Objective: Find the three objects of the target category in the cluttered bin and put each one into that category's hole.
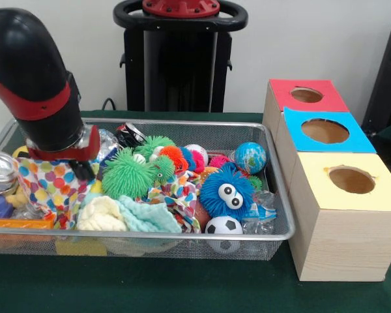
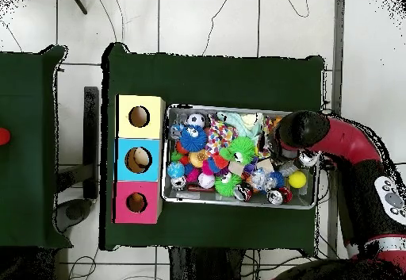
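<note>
Arm down in the bin (image 1: 274,189) end away from the three hole boxes (image 1: 326,130), tool (image 1: 85,171) buried in polka-dot cloth (image 1: 49,182), grip state unclear; better lift cloth aside first to expose what lies under it

The front view sits low and close across the worktop (image 1: 182,287), looking down at an angle into the bin (image 1: 143,238) with the three boxes (image 1: 342,222) at its right and the arm (image 1: 39,85) coming in from upper left. The overhead view hangs high, looking straight down, taking in the whole worktop (image 2: 214,78) and the floor around. There the boxes (image 2: 139,159) lie left of the bin (image 2: 238,201) and the arm (image 2: 341,142) right. Both views share bin, boxes and arm.
</note>
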`<state>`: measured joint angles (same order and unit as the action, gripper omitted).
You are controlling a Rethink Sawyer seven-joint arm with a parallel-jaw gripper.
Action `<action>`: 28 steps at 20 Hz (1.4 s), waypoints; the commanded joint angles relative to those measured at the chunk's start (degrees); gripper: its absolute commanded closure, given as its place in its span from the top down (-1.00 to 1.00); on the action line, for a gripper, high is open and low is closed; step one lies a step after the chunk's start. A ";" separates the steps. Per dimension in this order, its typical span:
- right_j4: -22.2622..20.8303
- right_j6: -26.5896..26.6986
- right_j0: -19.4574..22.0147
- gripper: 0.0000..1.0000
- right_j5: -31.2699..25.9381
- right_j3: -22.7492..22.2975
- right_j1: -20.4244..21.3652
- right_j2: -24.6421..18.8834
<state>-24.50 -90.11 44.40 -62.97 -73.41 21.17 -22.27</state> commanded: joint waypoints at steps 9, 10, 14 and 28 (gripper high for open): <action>2.81 14.82 5.03 -1.00 -6.21 -17.14 5.26 -9.61; 2.66 14.82 5.27 -1.00 -6.09 -17.39 5.09 -10.00; -2.65 12.40 3.68 -1.00 -0.92 -14.75 4.40 -8.62; -21.12 1.05 -5.07 -1.00 12.68 -5.33 -1.05 -0.37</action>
<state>-40.45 -89.98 41.02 -58.94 -82.00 24.49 -23.88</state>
